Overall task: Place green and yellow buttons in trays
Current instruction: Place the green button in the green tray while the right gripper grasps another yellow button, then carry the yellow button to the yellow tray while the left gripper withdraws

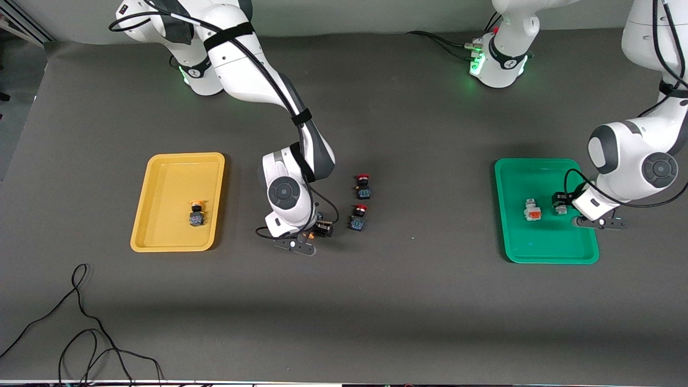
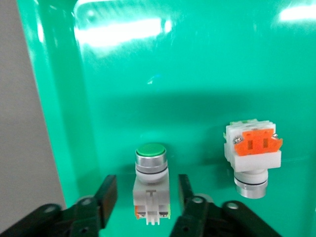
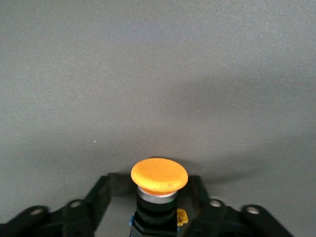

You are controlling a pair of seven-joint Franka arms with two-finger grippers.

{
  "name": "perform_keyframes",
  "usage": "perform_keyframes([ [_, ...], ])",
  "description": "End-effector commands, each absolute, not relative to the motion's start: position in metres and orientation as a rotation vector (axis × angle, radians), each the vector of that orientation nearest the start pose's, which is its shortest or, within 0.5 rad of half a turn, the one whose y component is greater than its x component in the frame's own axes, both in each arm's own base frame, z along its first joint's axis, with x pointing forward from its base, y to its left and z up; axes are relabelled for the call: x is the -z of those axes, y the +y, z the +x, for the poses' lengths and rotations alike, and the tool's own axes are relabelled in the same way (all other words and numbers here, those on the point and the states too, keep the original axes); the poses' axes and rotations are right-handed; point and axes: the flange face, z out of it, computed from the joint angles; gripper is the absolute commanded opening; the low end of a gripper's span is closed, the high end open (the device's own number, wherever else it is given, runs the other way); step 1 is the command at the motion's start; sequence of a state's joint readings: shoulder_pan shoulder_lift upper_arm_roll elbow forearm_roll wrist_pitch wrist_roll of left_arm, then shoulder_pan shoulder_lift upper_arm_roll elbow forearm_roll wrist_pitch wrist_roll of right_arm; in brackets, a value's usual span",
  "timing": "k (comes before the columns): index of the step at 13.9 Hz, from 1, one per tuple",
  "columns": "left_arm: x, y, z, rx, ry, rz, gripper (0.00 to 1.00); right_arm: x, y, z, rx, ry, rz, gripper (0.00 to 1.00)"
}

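Only our right wrist view reveals the orange-yellow capped dark button (image 3: pixel 159 190) between the right gripper's still-open fingers over bare table; our left gripper (image 2: pixel 143 202) stands released around the green-capped white button (image 2: pixel 150 182) in the green plastic tray (image 1: pixel 548 252).

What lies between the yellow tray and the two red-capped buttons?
The right tool, around a yellow-capped button, shown in the front view.

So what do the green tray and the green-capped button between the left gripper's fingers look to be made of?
The green tray looks like glossy moulded plastic: the lights overhead glare off its floor. The green-capped button seems to have a white matte plastic body, a shiny ring under the cap that looks like metal, though it could be plated plastic, and a smooth green plastic cap. It lies between the left gripper's open fingers.
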State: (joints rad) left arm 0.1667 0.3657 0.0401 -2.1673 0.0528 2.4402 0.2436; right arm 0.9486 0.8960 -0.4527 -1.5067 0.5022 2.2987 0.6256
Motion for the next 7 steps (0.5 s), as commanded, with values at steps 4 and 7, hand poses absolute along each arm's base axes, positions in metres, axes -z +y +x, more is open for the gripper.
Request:
perform_keyframes([
  [4,-0.367,0.126,0.587,-0.269,0.131,-3.112,1.0,-0.21,0.381,0.604,0.035,0.501,-3.021,0.0],
  [7,-0.446,0.119,0.587,-0.293,0.134,-3.119,1.0,-0.259,0.34,0.622,-0.077,0.456,-2.999,0.0],
])
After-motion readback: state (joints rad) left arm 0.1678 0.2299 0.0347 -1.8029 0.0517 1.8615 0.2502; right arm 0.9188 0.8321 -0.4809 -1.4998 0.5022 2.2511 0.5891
